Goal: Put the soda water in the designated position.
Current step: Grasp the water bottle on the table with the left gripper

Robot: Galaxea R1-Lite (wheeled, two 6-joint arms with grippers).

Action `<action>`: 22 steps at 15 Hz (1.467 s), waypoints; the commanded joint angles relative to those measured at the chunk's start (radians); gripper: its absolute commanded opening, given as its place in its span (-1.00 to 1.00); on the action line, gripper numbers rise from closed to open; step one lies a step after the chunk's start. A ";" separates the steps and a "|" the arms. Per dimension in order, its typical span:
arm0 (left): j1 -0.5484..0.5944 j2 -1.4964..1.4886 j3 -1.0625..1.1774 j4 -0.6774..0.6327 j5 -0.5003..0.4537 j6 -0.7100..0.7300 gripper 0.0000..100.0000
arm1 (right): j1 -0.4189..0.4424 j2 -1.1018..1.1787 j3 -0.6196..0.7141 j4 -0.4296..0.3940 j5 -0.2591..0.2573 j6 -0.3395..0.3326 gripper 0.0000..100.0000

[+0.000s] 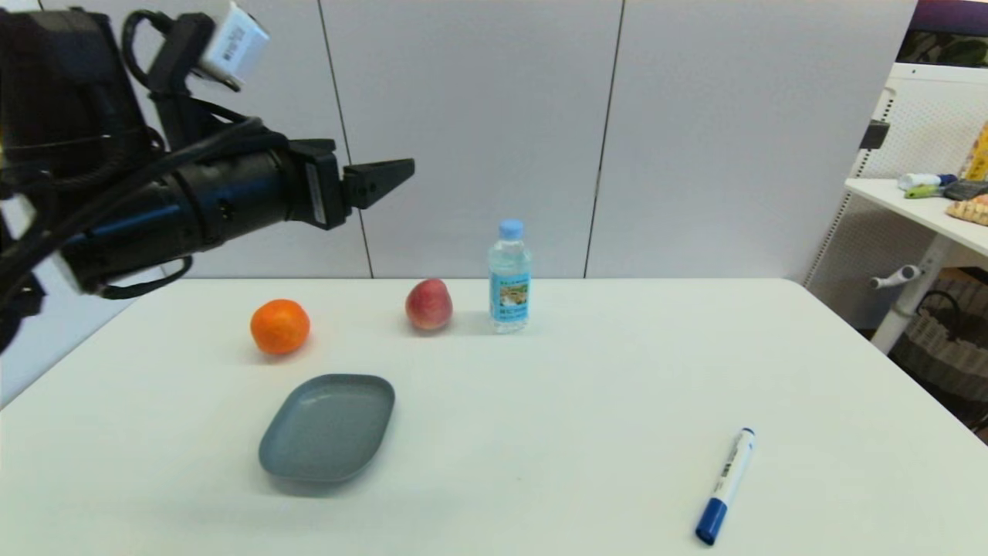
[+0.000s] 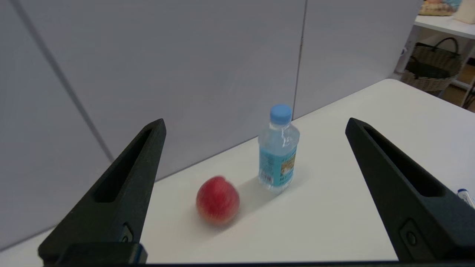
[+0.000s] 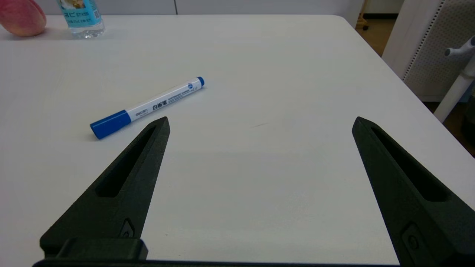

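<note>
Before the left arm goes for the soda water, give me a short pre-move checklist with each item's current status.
1. Left gripper open and empty: ok.
2. Soda water upright, cap on: ok.
3. Room beside the bottle: peach stands close on its left, apart from it; watch that finger: ok.
4. Left gripper level with the bottle: not ok, it hangs raised at far left.
5. Bare tabletop for placing: ok; exact spot cannot tell.
6. Right gripper out of the way, open near the marker pen: ok.

Office-like lab space: grey partition panels point(image 1: 478, 131), plain white table point(image 1: 617, 401), perforated white side desk point(image 1: 918, 208) beside it
</note>
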 commanded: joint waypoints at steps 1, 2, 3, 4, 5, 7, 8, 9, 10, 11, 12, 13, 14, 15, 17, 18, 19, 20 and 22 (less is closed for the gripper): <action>0.011 0.252 -0.036 -0.151 -0.138 -0.004 1.00 | 0.000 0.001 0.000 0.000 0.000 0.000 1.00; 0.022 0.294 -0.067 -0.155 -0.197 -0.002 1.00 | 0.000 0.001 0.002 0.000 0.001 0.000 1.00; 0.029 0.340 -0.108 -0.155 -0.255 -0.001 1.00 | 0.000 0.001 0.000 0.000 0.001 0.000 1.00; 0.034 0.383 -0.147 -0.155 -0.301 -0.001 1.00 | 0.000 0.001 0.000 0.000 0.001 0.000 1.00; 0.037 0.429 -0.188 -0.155 -0.344 -0.001 1.00 | 0.000 0.001 0.002 0.000 0.001 0.000 1.00; 0.041 0.495 -0.237 -0.155 -0.416 -0.001 1.00 | 0.000 0.001 0.000 0.000 0.001 0.000 1.00; 0.049 0.530 -0.260 -0.155 -0.467 -0.002 1.00 | 0.000 0.001 0.000 0.000 0.001 0.000 1.00; 0.058 0.567 -0.289 -0.155 -0.516 -0.001 1.00 | 0.000 0.001 0.000 0.000 0.001 0.000 1.00; 0.064 0.597 -0.319 -0.155 -0.537 0.002 1.00 | 0.000 0.001 0.002 0.000 0.001 0.000 1.00; 0.069 0.642 -0.365 -0.155 -0.540 0.004 1.00 | 0.000 0.001 0.002 0.000 0.001 0.000 1.00; 0.072 0.674 -0.403 -0.155 -0.542 0.002 1.00 | 0.000 0.001 0.000 0.000 0.000 0.000 1.00; 0.075 0.696 -0.427 -0.155 -0.542 0.001 1.00 | 0.000 0.001 0.002 0.000 0.001 0.000 1.00; 0.078 0.737 -0.484 -0.153 -0.542 -0.001 1.00 | 0.000 0.001 0.002 0.000 0.001 0.000 1.00; 0.078 0.775 -0.535 -0.153 -0.542 -0.001 1.00 | 0.000 0.001 0.002 0.000 0.001 0.000 1.00; 0.078 0.818 -0.584 -0.148 -0.543 -0.004 1.00 | 0.000 0.001 0.002 0.000 0.000 0.000 1.00; 0.078 0.832 -0.584 -0.151 -0.543 -0.002 1.00 | 0.000 0.001 0.000 0.000 0.001 0.000 1.00; 0.077 0.841 -0.584 -0.153 -0.543 -0.002 1.00 | 0.000 0.001 0.000 0.000 0.000 0.000 1.00; 0.077 0.847 -0.584 -0.155 -0.543 -0.001 1.00 | 0.000 0.001 0.000 0.000 0.001 0.000 1.00; 0.077 0.863 -0.587 -0.156 -0.543 -0.001 1.00 | 0.000 0.001 0.002 0.000 0.001 0.000 1.00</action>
